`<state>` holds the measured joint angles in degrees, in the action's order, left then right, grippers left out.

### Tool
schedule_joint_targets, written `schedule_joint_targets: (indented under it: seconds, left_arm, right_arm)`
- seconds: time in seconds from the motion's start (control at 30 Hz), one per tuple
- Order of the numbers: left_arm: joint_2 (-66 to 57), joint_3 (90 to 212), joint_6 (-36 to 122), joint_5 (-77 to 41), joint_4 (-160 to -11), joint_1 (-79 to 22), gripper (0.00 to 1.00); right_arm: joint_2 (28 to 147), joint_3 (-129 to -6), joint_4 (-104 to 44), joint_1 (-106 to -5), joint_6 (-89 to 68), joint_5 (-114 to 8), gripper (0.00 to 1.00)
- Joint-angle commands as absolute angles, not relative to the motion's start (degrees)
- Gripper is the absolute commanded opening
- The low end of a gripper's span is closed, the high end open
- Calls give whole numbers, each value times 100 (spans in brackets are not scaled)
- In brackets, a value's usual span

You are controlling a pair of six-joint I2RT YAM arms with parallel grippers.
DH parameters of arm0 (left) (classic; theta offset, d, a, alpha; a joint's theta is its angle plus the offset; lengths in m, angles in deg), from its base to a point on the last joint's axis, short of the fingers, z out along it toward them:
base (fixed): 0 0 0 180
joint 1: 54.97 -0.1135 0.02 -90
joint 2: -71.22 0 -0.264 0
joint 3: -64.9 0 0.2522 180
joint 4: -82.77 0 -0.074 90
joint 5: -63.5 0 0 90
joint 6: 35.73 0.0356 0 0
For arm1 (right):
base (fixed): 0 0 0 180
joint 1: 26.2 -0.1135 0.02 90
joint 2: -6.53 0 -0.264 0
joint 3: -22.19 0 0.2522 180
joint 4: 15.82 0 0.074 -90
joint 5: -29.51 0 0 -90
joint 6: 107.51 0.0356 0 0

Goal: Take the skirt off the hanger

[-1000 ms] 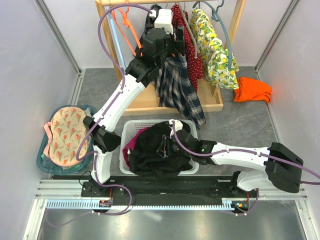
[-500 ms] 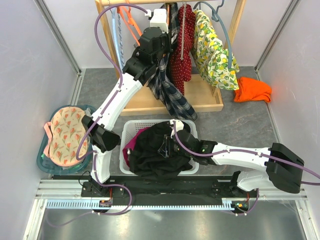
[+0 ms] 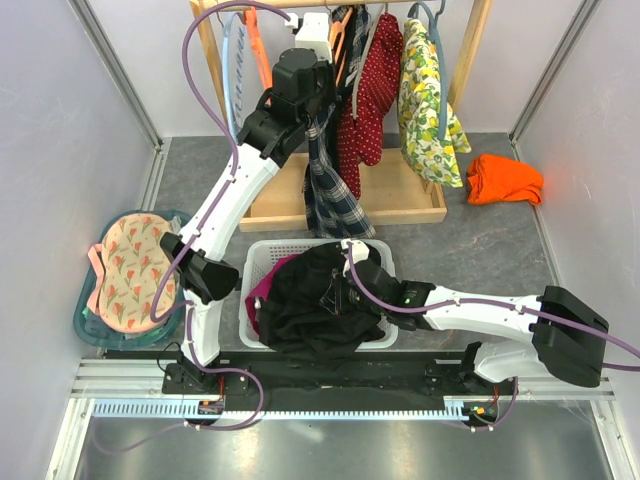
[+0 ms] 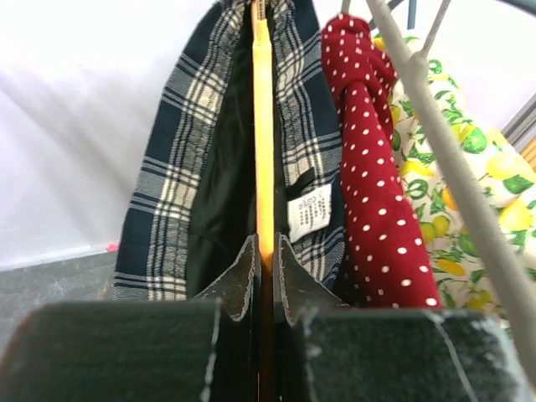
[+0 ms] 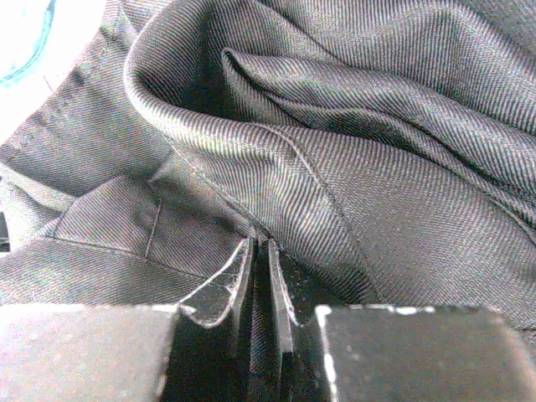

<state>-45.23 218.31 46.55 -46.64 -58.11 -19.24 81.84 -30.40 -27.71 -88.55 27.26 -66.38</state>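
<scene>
Swung in from its rightward slant, the skirt (image 3: 328, 185) now hangs nearly straight down at the far side of the scene. The left arm has shifted slightly to the left. The left gripper (image 4: 266, 244) has gone from spread wide to pressed together on the hanger (image 4: 263, 126), with the thin peach bar pinched between its fingers.

From the left wrist, the hanger's long axis runs straight away from the gripper. The plaid waistband is draped down both sides of the bar, just beside the red polka-dot garment (image 4: 377, 193) on the right.

The right gripper (image 5: 260, 248) is low in the white basket (image 3: 258, 252) near the arm bases, its jaws nearly together on a fold of the black garment (image 5: 360, 176). It is well apart from the skirt.

So the left arm is the one placed to act. Freeing the skirt likely means bringing hanger and skirt off the rack toward the near side, since the waistband must slip along that bar.
</scene>
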Motion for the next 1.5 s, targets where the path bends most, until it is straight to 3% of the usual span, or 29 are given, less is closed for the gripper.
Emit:
schedule_joint_targets:
  seconds: [0.0,0.17,0.3,0.5,0.93,1.17,1.47]
  left_arm:
    - [-3944,22481,5049,-4557,-6625,-1955,2]
    - [-3654,22693,5014,-4479,-6370,-1946,2]
    - [-3295,22798,4997,-4285,-6106,-1885,2]
    - [-2776,22702,5401,-4346,-5790,-1551,2]
    - [-553,21050,5954,-3698,-4446,-1287,2]
    - [493,21076,6095,-2836,-3532,-1295,2]
    - [794,21015,6104,-1333,-2846,-1295,2]
  right_arm:
    - [8036,-2936,-3081,-8843,2714,-6717,19]
    - [8019,-3041,-3134,-8834,2705,-6770,25]
    - [7992,-3217,-3266,-8834,2609,-6832,52]
    - [7817,-3393,-3521,-8826,2521,-7016,71]
    - [6877,-5042,-4759,-8817,1879,-7772,80]
    - [6429,-6231,-4980,-8817,1554,-7895,84]
    - [6050,-7531,-4814,-8817,1009,-8456,88]
